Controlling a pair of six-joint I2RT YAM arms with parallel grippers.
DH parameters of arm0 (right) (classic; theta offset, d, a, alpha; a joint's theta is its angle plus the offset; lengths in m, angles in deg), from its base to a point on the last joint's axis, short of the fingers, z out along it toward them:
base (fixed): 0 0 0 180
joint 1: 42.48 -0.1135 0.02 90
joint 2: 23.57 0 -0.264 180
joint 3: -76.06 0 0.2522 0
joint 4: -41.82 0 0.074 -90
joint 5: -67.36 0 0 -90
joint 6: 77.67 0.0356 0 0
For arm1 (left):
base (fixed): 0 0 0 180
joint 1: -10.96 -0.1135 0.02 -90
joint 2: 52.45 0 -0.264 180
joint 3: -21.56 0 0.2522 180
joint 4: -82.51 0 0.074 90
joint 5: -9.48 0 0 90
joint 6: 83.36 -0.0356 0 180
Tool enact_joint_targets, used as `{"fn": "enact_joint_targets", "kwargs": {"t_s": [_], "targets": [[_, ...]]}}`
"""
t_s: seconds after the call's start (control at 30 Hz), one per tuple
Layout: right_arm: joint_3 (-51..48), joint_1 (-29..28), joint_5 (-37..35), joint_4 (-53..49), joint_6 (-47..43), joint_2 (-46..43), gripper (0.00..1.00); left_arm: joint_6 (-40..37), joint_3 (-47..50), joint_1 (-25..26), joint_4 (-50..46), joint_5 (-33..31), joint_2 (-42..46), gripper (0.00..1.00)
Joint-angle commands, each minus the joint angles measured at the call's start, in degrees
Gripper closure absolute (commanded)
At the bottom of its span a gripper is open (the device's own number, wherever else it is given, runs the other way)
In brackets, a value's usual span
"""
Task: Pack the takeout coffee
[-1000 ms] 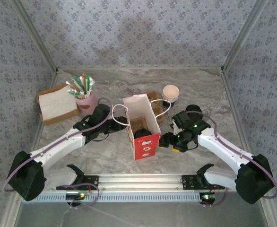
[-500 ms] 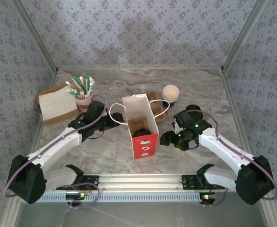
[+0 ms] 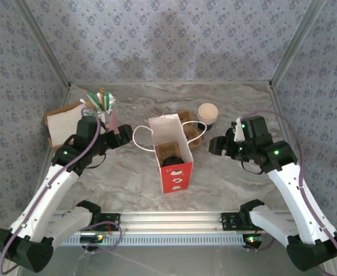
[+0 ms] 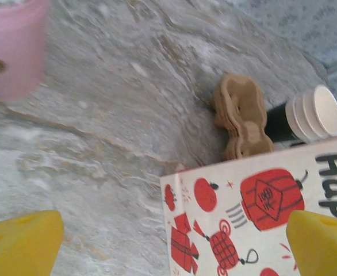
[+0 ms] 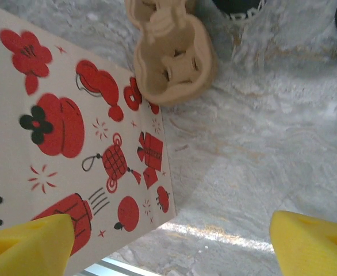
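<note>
The takeout coffee [image 3: 176, 162] shows as a black lidded cup down inside the upright red and white paper bag [image 3: 177, 172], in front of a brown insert. My left gripper [image 3: 124, 137] hangs open to the left of the bag, just off its white string handle [image 3: 141, 138]. My right gripper [image 3: 215, 145] hangs open to the bag's right. In the left wrist view the yellow fingertips [image 4: 22, 240] stand wide apart, only the right one above the bag's printed side [image 4: 255, 213]. The right wrist view has its fingertips [image 5: 311, 241] equally wide, beside the bag [image 5: 71, 144].
A brown cup carrier [image 3: 188, 122] lies behind the bag, next to a stack of tan-topped cups [image 3: 207, 113]. A pink cup of straws [image 3: 102, 115] and a brown tray of napkins [image 3: 65, 123] stand at the back left. Walls enclose three sides.
Both arms have lifted and drawn back from the bag, the left to the left, the right to the right. Both sets of jaws have opened wider.
</note>
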Motion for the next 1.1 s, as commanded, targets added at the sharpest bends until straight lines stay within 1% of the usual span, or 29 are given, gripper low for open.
{"fn": "enact_joint_targets", "kwargs": {"t_s": [0.0,0.1,0.27,0.33,0.47,0.53,0.73,0.97,1.07], "targets": [[2.4,3.0,4.7,-0.8,-3.1,0.8,0.06,-4.8,-4.6,-4.0,-6.7,-0.6,-0.7,0.0],[4.8,4.7,6.8,0.6,-3.0,1.9,0.0,-6.9,-8.1,-8.3,-8.3,0.0,-2.1,0.0],[10.4,6.2,9.3,1.7,-4.1,4.6,0.0,-9.6,-13.1,-15.0,-9.9,0.7,-5.2,0.01],[12.1,6.3,10.2,2.6,-3.9,5.5,0.0,-10.2,-14.6,-17.5,-10.2,0.7,-6.3,0.05],[14.4,6.6,10.7,5.4,-3.3,6.9,0.0,-11.4,-17.9,-21.2,-11.0,0.8,-9.7,0.19],[15.0,6.7,11.4,7.1,-2.9,7.6,0.0,-12.4,-19.8,-21.7,-11.6,0.4,-11.9,0.25],[17.6,6.7,13.3,10.5,-2.6,11.6,0.0,-15.2,-26.5,-21.9,-13.8,-1.9,-19.6,0.38],[20.0,6.5,14.4,14.8,-1.0,15.8,0.0,-17.3,-37.7,-21.9,-16.4,-0.4,-31.2,0.54],[21.9,6.4,15.9,15.6,0.1,18.2,0.0,-17.8,-41.2,-21.9,-16.7,0.7,-35.9,0.56]]}}
